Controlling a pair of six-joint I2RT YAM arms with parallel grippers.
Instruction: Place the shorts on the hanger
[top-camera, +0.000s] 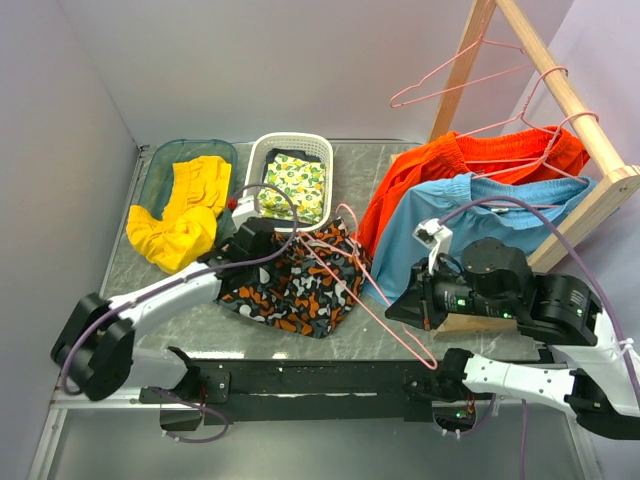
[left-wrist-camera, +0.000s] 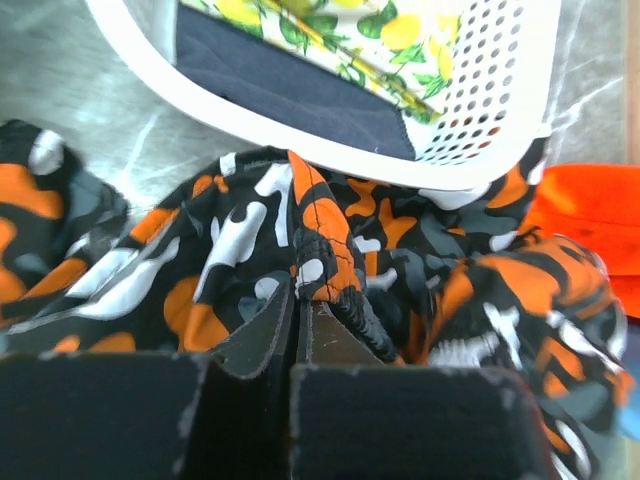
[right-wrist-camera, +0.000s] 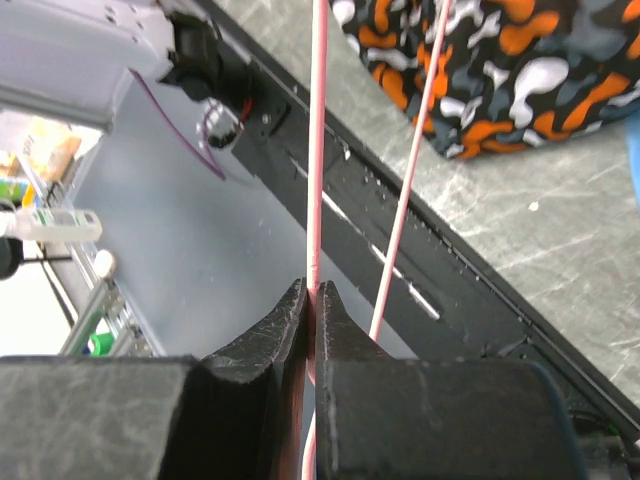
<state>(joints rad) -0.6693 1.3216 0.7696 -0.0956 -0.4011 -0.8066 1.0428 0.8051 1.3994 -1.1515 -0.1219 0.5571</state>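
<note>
At the far left of the bench (top-camera: 190, 330) sits a blue basin (top-camera: 160, 165) with a yellow garment (top-camera: 185, 215) spilling over its rim. Beside it is a white basket (top-camera: 314, 144) holding lemon-print cloth.

Just in front of the basket lie the shorts (top-camera: 300, 285), crumpled on the bench. The left claw (left-wrist-camera: 298, 312) is clenched on a raised fold at their upper edge, near what looks like the gathered waistband. Its two fingers are pressed together with the cloth pinched between them.

The hanger (right-wrist-camera: 317, 150) slants from over the shorts down toward the near right, its pink wires crossing over the right part of the fabric. The right claw (right-wrist-camera: 312, 300) is clamped on one wire of the hanger, out over the near edge of the bench, with the second wire running free just beside it.

Further right, orange shorts (top-camera: 460, 160) and light-blue shorts (top-camera: 470, 215) hang from a wooden rack (top-camera: 590, 130). A spare pink hanger (top-camera: 450, 85) hangs above them.

I judge the task to be in its early middle. Both things are gripped, one in each claw, but the shorts are bunched on the bench, not draped. The wires cross over the cloth, though I cannot tell whether any part passes inside it. What is left is to get the fabric over the hanger's bar so that it hangs there.
</note>
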